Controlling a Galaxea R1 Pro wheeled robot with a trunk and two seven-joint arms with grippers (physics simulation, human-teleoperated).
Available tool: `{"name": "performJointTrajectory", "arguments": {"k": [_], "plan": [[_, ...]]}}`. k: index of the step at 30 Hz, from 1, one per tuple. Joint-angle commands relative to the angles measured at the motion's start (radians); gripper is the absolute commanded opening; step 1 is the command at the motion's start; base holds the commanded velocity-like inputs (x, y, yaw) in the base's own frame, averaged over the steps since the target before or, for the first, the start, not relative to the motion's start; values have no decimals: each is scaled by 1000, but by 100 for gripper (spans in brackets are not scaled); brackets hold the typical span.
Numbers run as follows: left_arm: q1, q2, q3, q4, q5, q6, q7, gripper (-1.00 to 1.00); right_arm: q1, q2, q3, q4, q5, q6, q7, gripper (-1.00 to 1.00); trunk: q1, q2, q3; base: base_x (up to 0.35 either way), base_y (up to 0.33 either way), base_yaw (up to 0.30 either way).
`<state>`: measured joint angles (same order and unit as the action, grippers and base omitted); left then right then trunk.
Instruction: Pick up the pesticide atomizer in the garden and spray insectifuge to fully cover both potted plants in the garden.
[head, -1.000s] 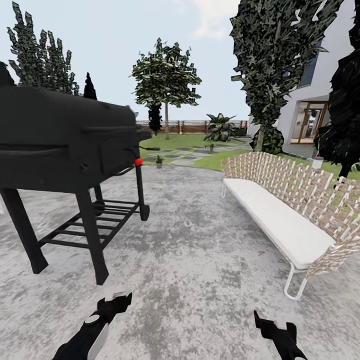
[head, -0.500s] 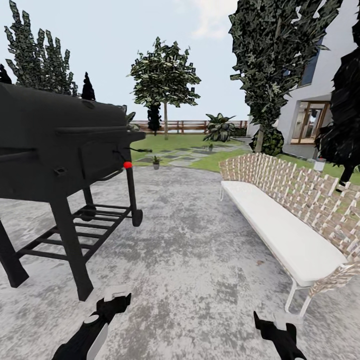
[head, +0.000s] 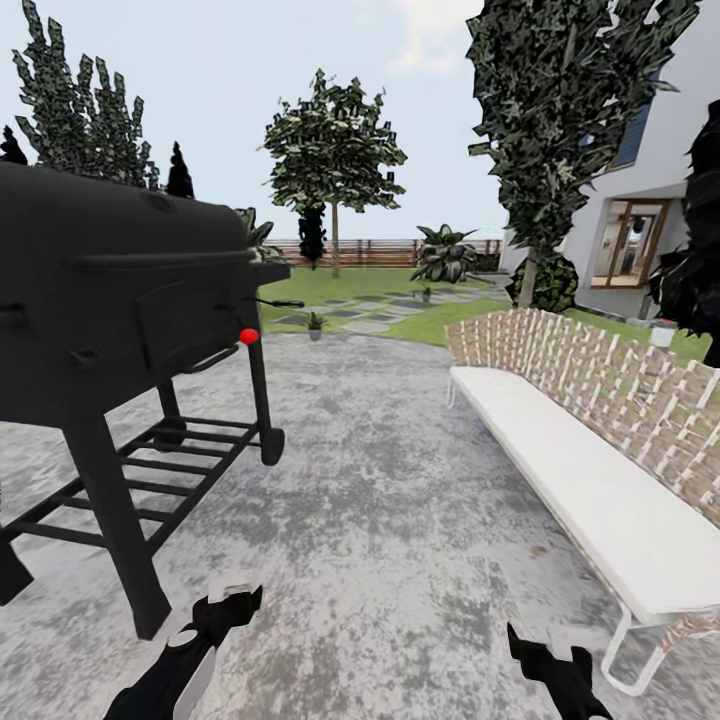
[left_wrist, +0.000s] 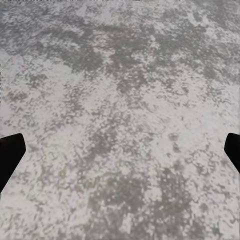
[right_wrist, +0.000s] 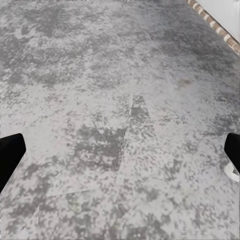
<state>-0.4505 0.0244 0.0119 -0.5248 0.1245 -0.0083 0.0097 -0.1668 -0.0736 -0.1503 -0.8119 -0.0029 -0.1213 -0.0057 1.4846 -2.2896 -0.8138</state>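
A large black barrel grill on a slatted leg frame (head: 120, 330) stands on the left of the mottled grey paved patio (head: 400, 500), a red knob on its right end. On the right runs a long woven-back bench with a white cushion (head: 590, 450). Between them the paving lies open toward the far green lawn with grey stepping stones (head: 400, 310). There, one small potted plant in a grey pot (head: 316, 324) sits at the patio's far edge, just right of the grill; another (head: 425, 294) stands farther off. Beyond are trees, a wooden slat fence and a white house on the right. The left tool (head: 235, 600) and right tool (head: 545, 650) hang low over the paving, fingers apart, holding nothing.
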Motion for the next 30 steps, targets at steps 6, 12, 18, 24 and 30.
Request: {"name": "performJointTrajectory", "arguments": {"k": [6, 12, 18, 24, 30], "plan": [[-1, 0, -2, 0, 10, -1, 1, 100, 0, 0, 0, 0, 0, -3, 1, 100, 0, 0, -6, 332, 0, 112], [-1, 0, -2, 0, 10, -1, 1, 100, 0, 0, 0, 0, 0, -3, 1, 100, 0, 0, -8, 332, 0, 39], [-1, 0, -3, 0, 10, -1, 1, 100, 0, 0, 0, 0, 0, -3, 1, 100, 0, 0, -8, 332, -3, 6], [-1, 0, -3, 0, 10, -1, 1, 100, 0, 0, 0, 0, 0, -3, 0, 100, 0, 0, -8, 331, -80, 1], [-1, 0, -2, 0, 10, -1, 1, 100, 0, 0, 0, 0, 0, -3, 0, 100, 0, 0, -8, 324, -183, 0]]}}
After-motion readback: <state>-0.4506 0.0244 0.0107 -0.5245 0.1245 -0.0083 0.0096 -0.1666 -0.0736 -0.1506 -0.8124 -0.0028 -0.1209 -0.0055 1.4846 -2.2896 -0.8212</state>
